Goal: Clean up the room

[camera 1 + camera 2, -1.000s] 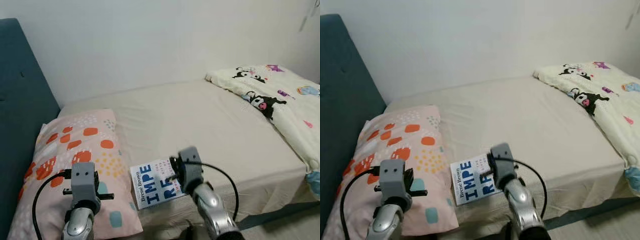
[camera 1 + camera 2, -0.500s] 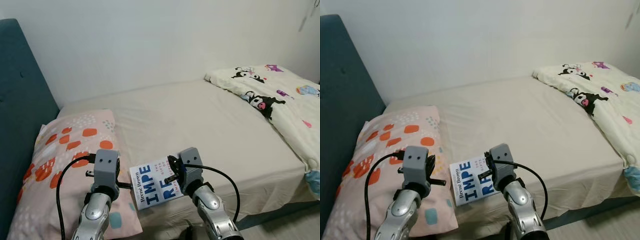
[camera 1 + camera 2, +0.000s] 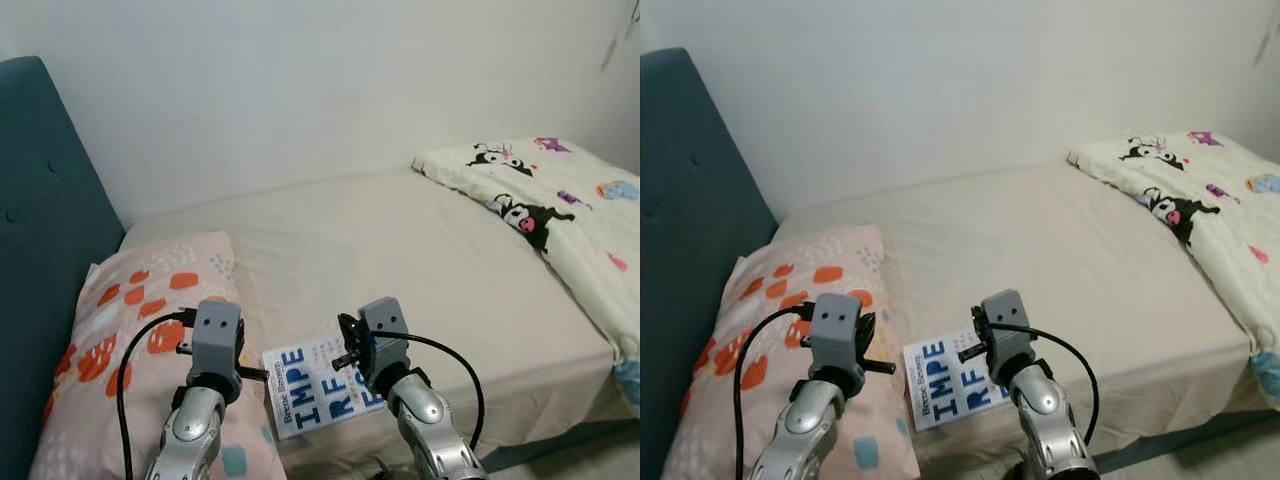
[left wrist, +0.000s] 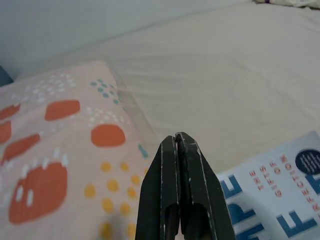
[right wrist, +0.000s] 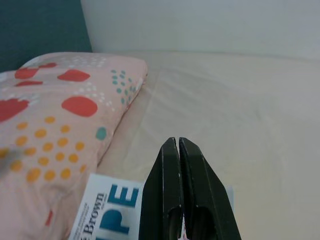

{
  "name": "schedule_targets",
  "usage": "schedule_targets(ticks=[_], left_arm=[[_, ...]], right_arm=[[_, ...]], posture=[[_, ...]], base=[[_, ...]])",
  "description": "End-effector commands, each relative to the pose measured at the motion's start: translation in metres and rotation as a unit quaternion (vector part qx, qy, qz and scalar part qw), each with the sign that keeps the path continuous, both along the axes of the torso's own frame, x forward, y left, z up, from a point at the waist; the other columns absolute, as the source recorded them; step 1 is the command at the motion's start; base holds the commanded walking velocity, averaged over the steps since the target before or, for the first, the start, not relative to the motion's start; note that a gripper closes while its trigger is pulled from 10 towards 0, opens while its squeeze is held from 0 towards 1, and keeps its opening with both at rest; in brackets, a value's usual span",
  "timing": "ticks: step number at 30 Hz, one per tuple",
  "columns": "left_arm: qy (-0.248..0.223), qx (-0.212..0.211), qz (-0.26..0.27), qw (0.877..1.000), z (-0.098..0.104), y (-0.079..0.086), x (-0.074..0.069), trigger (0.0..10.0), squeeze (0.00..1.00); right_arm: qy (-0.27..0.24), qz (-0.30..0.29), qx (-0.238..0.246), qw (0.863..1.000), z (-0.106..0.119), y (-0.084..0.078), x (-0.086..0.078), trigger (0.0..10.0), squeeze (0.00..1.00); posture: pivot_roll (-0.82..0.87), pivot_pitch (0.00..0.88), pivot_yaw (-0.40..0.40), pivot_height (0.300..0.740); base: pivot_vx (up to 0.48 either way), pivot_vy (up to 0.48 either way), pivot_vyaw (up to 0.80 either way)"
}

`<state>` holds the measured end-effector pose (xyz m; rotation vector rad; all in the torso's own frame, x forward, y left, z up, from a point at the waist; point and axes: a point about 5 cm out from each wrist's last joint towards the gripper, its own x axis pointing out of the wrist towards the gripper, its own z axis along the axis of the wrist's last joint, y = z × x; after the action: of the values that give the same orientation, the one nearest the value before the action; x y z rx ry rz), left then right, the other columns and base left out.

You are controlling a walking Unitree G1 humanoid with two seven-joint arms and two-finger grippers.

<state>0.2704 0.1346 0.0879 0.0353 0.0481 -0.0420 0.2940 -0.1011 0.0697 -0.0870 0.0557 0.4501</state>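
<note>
Pillow (image 3: pixel 120 330) on the left, with my left gripper (image 4: pixel 180 142), fingers pressed together, now swung in from over it to the book's (image 3: pixel 325 390) edge. Right gripper (image 5: pixel 178 145), also closed, hovers over the book near the bed's (image 3: pixel 440 260) front edge, and both grippers are rising away from the book.

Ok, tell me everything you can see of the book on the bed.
The book is a thin paperback with a white cover, big blue block letters, small orange text and a dark blue round badge. It lies flat and closed, face up, slightly askew on the beige sheet near the bed's front edge, right beside the patterned pillow. The right gripper hangs over its right part, fingers together; the left gripper hangs over the pillow's edge by its left side. Neither touches it.
</note>
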Motion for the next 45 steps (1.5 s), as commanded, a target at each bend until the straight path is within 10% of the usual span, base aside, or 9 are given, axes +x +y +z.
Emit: schedule_targets(ticks=[1, 15, 45], left_arm=[[0.002, 0.009, 0.007, 1.0, -0.001, 0.005, -0.001, 10.0, 0.0], [0.002, -0.005, 0.034, 0.999, -0.002, 0.017, -0.006, 10.0, 0.0], [0.001, -0.003, 0.021, 1.0, -0.01, 0.021, -0.01, 10.0, 0.0]], right_arm=[[0.0, 0.007, 0.005, 1.0, 0.002, 0.004, 0.0, 10.0, 0.0], [0.012, 0.04, 0.003, 0.999, 0.001, 0.009, -0.001, 10.0, 0.0], [0.023, 0.092, -0.004, 0.995, -0.002, 0.024, -0.001, 10.0, 0.0]], posture=[[-0.06, 0.0, 0.007, 0.671], [-0.05, 0.0, -0.014, 0.739], [-0.05, 0.0, -0.004, 0.74]], base=[[0.0, 0.0, 0.0], [0.0, 0.0, 0.0], [0.0, 0.0, 0.0]])
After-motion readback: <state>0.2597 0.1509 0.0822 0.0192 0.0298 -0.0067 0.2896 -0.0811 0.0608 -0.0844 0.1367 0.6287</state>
